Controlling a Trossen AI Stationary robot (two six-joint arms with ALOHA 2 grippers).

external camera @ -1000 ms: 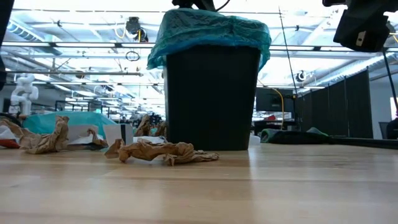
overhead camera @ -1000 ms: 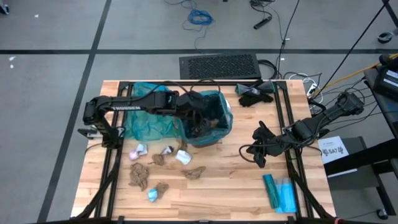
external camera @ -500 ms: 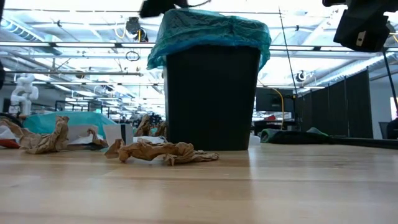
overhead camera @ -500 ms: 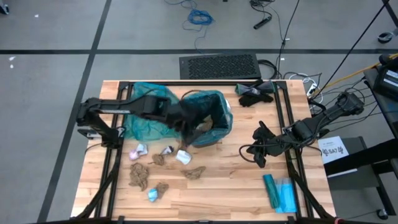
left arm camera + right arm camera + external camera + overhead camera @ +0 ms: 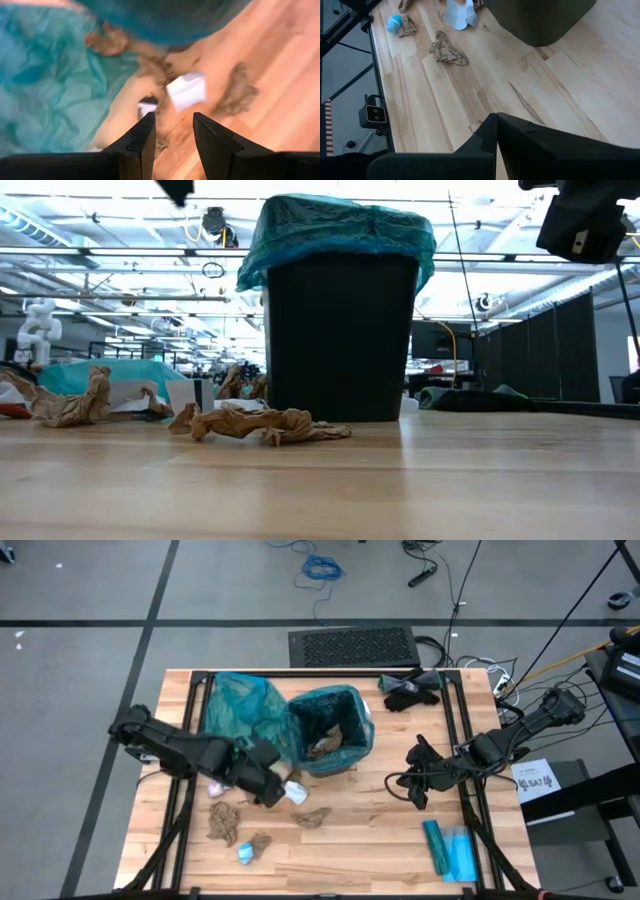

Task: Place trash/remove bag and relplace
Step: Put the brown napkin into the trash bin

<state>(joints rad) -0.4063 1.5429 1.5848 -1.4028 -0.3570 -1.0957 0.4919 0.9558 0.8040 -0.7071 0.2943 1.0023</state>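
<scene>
High view, trash: several small paper wads (image 5: 225, 822) are seen loose on the wooden table (image 5: 370, 840), in front of the bin (image 5: 335, 730), which is lined with a teal bag (image 5: 362, 728). Some brown paper (image 5: 325, 747) is already seen inside the bin.
High view, left gripper (image 5: 268, 790): it is held well above the wads just beside the bin, near a white wad (image 5: 296, 792).
High view, right gripper (image 5: 412, 787): it is parked well apart, at the right side of the table.
High view, other things: a loose teal bag (image 5: 235, 720) lies beside the bin.
Low view, trash: a long brown wad (image 5: 268, 423) lies on the table before the bin (image 5: 340, 330); more wads (image 5: 70, 402) are seen further off.
Left wrist view, tool: the fingers (image 5: 141, 142) are parted with a gap between them, and nothing is held. The white wad (image 5: 187, 90) and a brown wad (image 5: 238, 95) lie ahead of them.
Right wrist view, tool: the fingers (image 5: 517, 135) are pressed together, with nothing between them.
Handling, judged: the wads are probably very light, soft and easily crushed, not fragile and not slippery. A wad should be taken across its thick middle, so that the paper is squeezed and not only a loose edge is caught.
</scene>
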